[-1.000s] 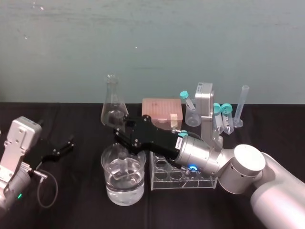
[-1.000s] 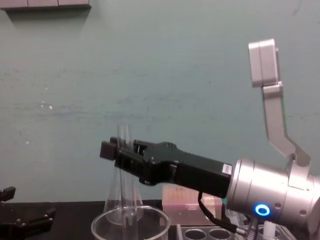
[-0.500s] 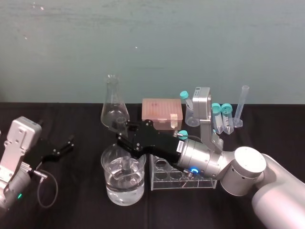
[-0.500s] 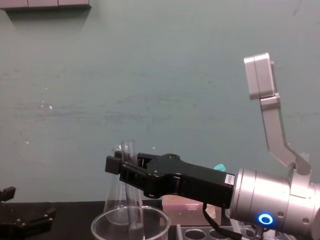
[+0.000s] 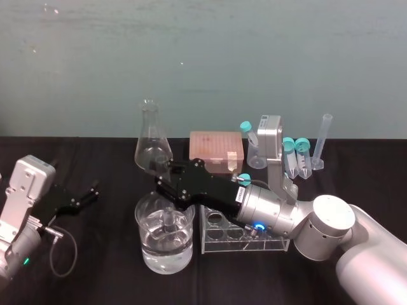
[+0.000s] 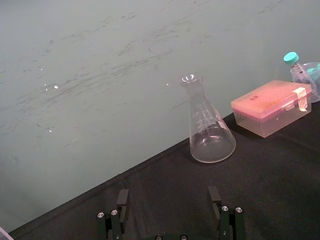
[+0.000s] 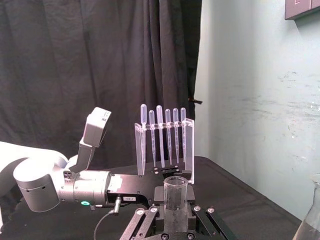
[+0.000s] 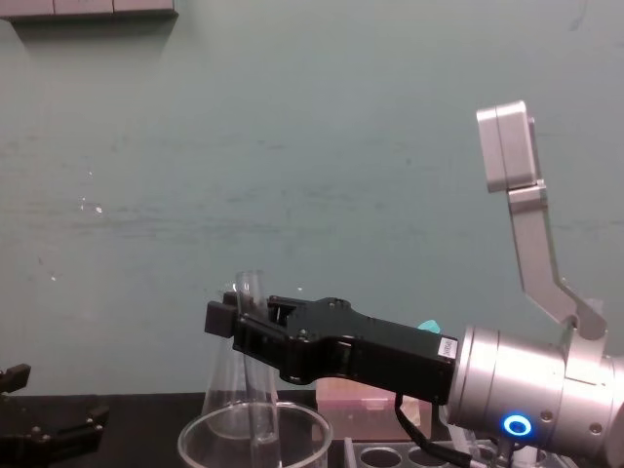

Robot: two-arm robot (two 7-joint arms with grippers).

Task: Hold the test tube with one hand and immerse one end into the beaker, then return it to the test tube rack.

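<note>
L gripper [image 5: 82, 197] low on the black tablecloth [image 5: 95, 267] at far left, well apart from the glassware; jaws spread wide, nothing between them, and in the L wrist view [image 6: 168, 192] they open toward the conical flask [image 6: 210, 125]. Flask stands at the back, just behind the beaker [image 5: 147, 251]. Beaker at front centre, approx. half full of clear liquid. Test tube [image 8: 259, 409] upright w/ slight tilt, open flared rim up, lower part down inside the beaker past its rim; depth in liquid can't tell. R gripper [image 8: 234, 314] reaches in from the right above the beaker, jaws narrow, clamped on the tube's upper part just below the rim. Test tube rack [image 5: 273, 244] just right of the beaker, under the R wrist. Pink tip box [image 5: 215, 147] behind it.
</note>
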